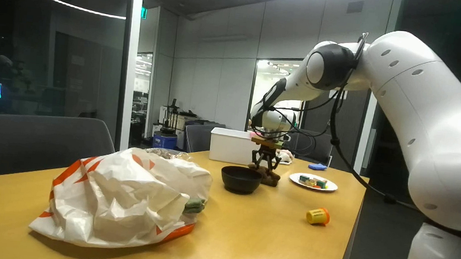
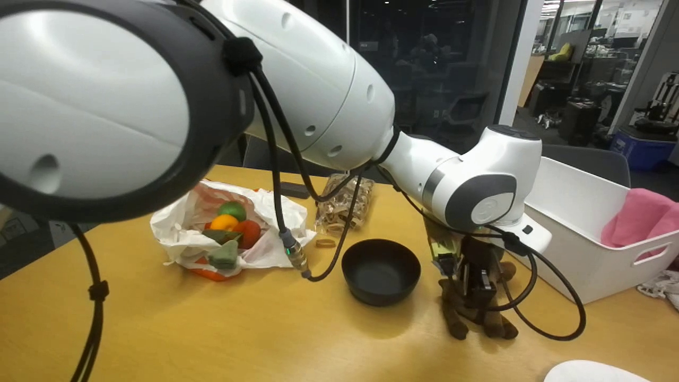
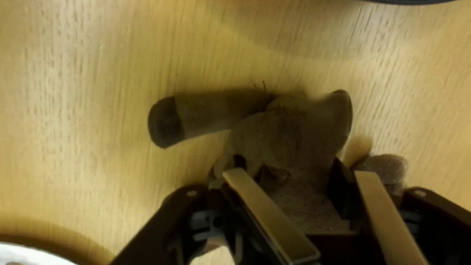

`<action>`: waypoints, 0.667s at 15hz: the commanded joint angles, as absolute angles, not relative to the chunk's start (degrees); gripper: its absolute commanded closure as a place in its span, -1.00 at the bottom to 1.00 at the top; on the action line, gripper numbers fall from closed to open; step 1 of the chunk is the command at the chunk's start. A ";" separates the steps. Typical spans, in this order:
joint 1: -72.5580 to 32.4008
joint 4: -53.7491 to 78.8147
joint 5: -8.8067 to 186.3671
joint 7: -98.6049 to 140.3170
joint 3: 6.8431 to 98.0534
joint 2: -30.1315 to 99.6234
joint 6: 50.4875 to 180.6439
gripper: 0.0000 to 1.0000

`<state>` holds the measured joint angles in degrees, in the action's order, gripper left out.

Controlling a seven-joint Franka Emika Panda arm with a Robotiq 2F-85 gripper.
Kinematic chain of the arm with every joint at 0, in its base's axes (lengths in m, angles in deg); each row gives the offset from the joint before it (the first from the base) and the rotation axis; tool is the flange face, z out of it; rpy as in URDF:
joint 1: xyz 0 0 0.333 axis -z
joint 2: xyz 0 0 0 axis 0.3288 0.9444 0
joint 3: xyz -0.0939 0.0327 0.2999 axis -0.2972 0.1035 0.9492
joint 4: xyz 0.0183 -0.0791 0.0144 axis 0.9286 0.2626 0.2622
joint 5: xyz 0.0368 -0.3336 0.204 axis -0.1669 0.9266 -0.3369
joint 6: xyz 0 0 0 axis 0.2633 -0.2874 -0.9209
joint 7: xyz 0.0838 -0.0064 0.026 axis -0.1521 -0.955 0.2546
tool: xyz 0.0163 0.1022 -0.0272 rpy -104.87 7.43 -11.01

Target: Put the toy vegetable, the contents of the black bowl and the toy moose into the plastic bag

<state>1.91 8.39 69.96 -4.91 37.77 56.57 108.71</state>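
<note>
The brown toy moose [image 3: 294, 136] lies on the table beside the black bowl; it also shows in both exterior views [image 1: 269, 178] [image 2: 457, 318]. My gripper [image 3: 289, 171] is down over it, fingers spread on either side of its body; it also shows in an exterior view [image 1: 266, 164]. Firm contact cannot be seen. The black bowl [image 2: 381, 270] stands upright with nothing visible inside; it also shows in an exterior view [image 1: 240, 180]. The white plastic bag [image 1: 124, 199] lies with its mouth open [image 2: 175, 228]. Green, orange and red toy produce [image 2: 246, 233] is inside, and a grey-green piece [image 2: 224, 255] sits at its mouth.
A white bin [image 2: 570, 265] with a pink cloth [image 2: 642, 217] stands close beside the moose. A white plate [image 1: 295, 179] holds toy blocks. A yellow-orange cup [image 1: 317, 216] lies on its side. A clear packet [image 2: 345, 204] lies beyond the bowl. A blue item [image 1: 317, 166] lies near the far edge.
</note>
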 commanded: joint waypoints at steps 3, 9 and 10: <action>2.66 5.84 70.04 -6.75 37.51 54.95 105.03 0.84; 1.50 8.71 70.83 -7.33 37.27 48.45 105.61 0.94; 0.87 9.86 71.16 -7.18 37.28 46.33 106.12 0.92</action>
<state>2.39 6.74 69.95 -6.61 37.46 52.56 106.08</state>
